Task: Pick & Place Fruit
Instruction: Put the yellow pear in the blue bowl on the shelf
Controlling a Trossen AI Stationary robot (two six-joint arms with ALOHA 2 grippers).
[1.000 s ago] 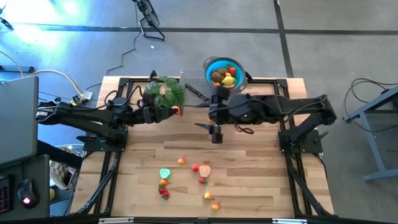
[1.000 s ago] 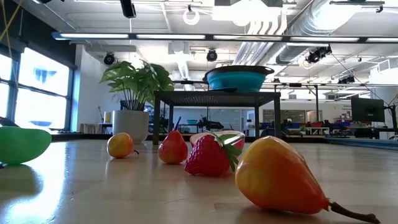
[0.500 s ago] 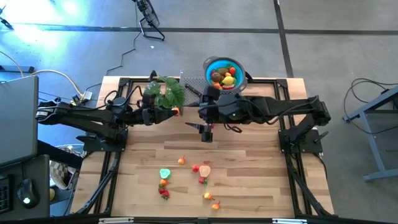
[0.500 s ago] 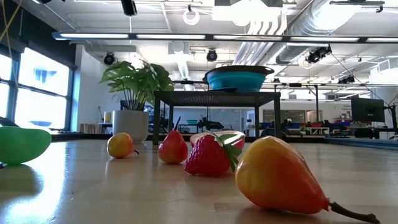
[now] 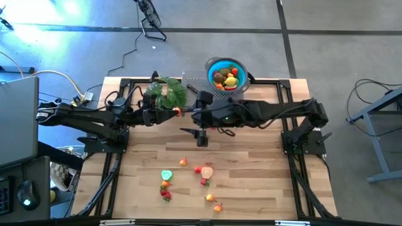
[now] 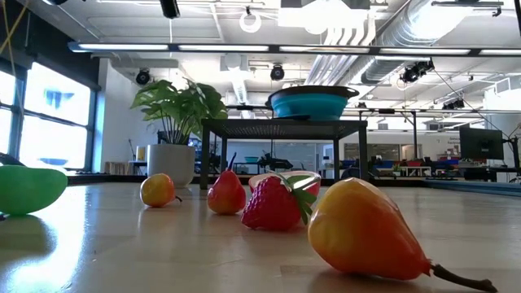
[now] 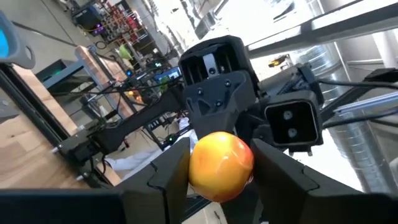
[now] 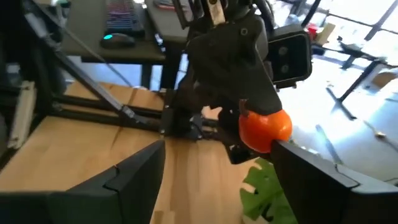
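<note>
My left gripper [image 5: 178, 112] hovers beside the leafy plant [image 5: 167, 93], shut on a round orange-yellow fruit [image 7: 221, 165]. The same fruit [image 8: 264, 129] shows in the right wrist view. My right gripper [image 5: 191, 130] is open just to the table's right of it, facing the left gripper, with its fingers [image 8: 127, 180] spread wide and touching nothing. The blue bowl [image 5: 210, 65] holds several fruits and stands on a black rack [image 6: 281, 126] at the far edge. Several loose fruits lie on the table near the front, among them a green one [image 5: 166, 175] and a strawberry [image 6: 273, 203]. My left gripper pinches the orange-yellow fruit's sides [image 7: 198, 168] between its two fingers [image 7: 169, 174]. The fingers lie about level and point toward the table's right. The fruit is lifted clear of the table.
The potted leafy plant [image 6: 179, 110] stands at the far left of the table, close to the left gripper. A pear-shaped orange fruit [image 6: 366, 232] lies nearest the front edge. Bare wood [image 5: 251, 169] stretches between the arms and the loose fruits.
My right arm has swung toward the table's left, bringing its gripper from the table's middle close to the left gripper and the fruit it holds. The left arm and the fruits on the table have stayed where they were.
</note>
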